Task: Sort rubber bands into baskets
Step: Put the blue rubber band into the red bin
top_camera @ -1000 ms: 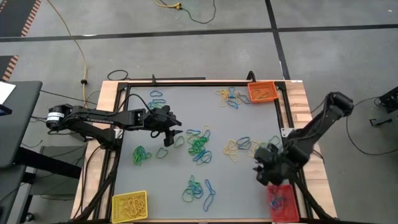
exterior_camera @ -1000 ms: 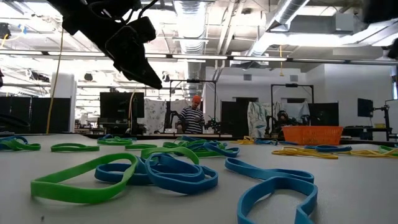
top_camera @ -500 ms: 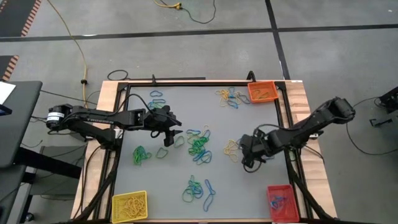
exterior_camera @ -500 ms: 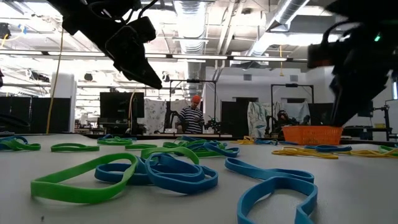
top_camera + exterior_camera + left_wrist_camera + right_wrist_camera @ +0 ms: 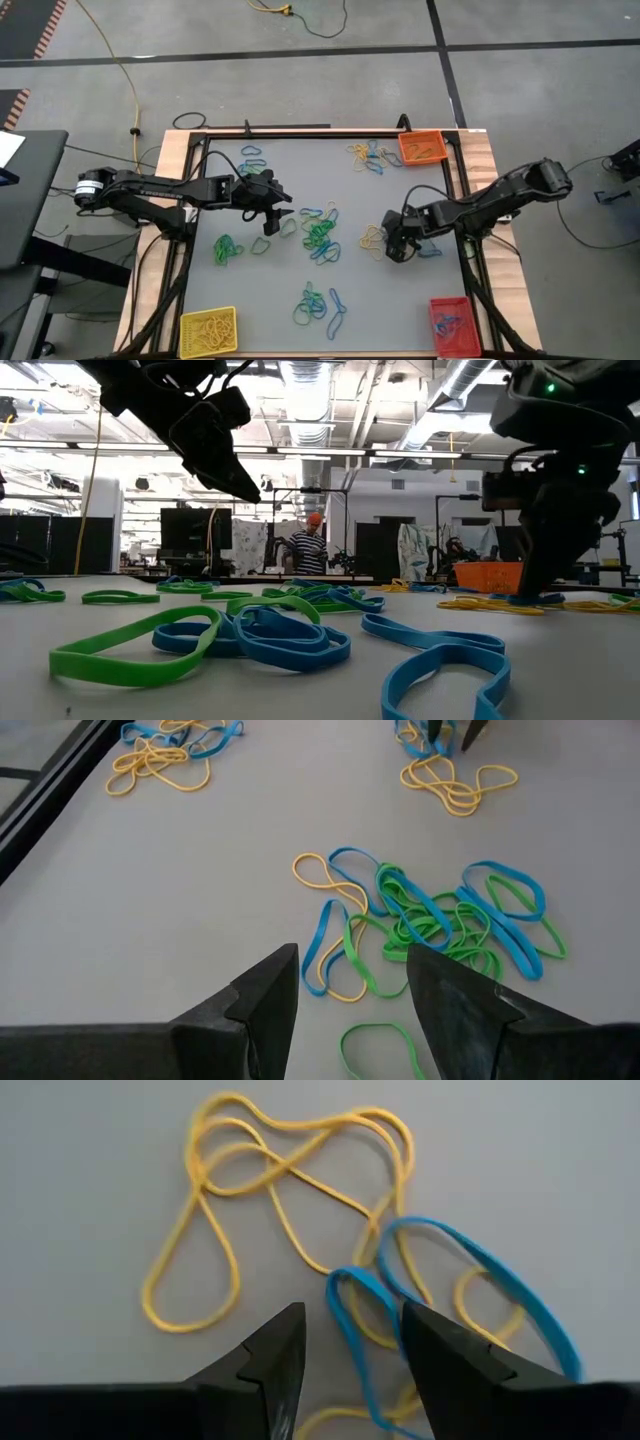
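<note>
- Right gripper (image 5: 393,245), at three o'clock on the table (image 5: 400,300), hangs over a tangle of yellow and blue bands (image 5: 330,1270); jaws spread, empty.
- Drop straight down so one finger threads the blue loop (image 5: 470,1280), then pinch that strand alone; lifting yellow along would spoil the sort.
- Red basket (image 5: 450,325) waits at five o'clock.
- Left gripper (image 5: 268,208) idles at nine o'clock, jaws spread.

Right claw (image 5: 548,595) hides part of the orange basket (image 5: 490,576) in the low view. Red basket (image 5: 452,325) is cut by the high view's lower edge; its contents look blue. Nearest blue rubber band (image 5: 440,665) is cropped at the low view's bottom.
</note>
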Tool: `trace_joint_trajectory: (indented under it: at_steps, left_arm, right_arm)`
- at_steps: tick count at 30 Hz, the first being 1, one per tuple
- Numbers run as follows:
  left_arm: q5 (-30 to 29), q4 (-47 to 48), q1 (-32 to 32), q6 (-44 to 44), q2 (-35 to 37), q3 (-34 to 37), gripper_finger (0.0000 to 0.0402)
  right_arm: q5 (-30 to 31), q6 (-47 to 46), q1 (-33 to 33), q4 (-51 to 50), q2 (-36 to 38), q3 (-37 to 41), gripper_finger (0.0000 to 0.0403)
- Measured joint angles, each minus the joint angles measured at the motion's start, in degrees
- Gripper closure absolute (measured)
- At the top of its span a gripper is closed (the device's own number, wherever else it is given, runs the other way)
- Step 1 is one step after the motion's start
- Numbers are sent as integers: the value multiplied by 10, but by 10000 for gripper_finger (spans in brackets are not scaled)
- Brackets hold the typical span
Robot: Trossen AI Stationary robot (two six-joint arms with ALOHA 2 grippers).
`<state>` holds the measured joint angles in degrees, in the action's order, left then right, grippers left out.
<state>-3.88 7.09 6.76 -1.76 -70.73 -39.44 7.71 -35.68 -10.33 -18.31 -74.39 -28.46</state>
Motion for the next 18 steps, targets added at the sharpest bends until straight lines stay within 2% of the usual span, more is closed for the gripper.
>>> trace_joint_trajectory:
  at_steps: [3, 6, 15, 18]
  left_arm:
    - [0, 0, 0, 0, 0, 0, 223]
    - [0, 0, 0, 0, 0, 0, 223]
    - [0, 0, 0, 0, 0, 0, 223]
    - [0, 0, 0, 0, 0, 0, 223]
  right_arm:
    - [-2, 2, 0, 23, 1, 16, 217]
    - [-4, 2, 0, 27, 1, 21, 245]
    - [-12, 35, -2, 27, 1, 21, 381]
    - [-13, 44, -4, 21, 2, 17, 386]
